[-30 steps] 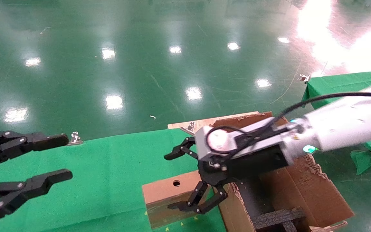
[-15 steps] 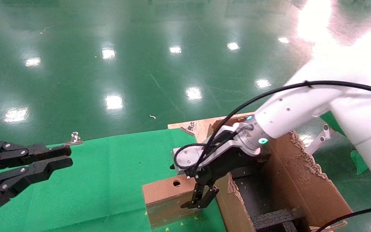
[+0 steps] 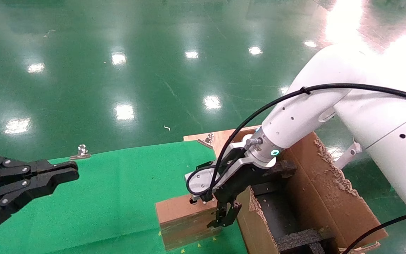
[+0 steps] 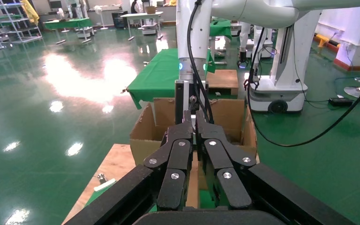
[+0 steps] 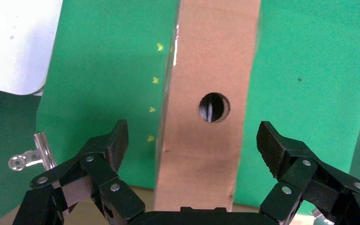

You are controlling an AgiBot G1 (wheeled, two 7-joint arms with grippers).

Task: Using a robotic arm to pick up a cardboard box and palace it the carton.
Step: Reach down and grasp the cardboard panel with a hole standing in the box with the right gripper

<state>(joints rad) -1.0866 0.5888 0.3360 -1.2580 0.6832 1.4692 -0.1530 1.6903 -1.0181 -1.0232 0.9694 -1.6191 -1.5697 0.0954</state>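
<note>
Box: cardboard box (image 5: pixel 206 103) lies lower centre, between the right hand's (image 5: pixel 192 140) spread fingers.
Change: right hand lower than before; left hand (image 3: pixel 62 173) pressed together.

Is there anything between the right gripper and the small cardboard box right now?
Nothing visible. In the right wrist view the right gripper hangs open straight over the cardboard box, one finger on each side, with the green cloth around it. The carton sits right beside the box.
</note>
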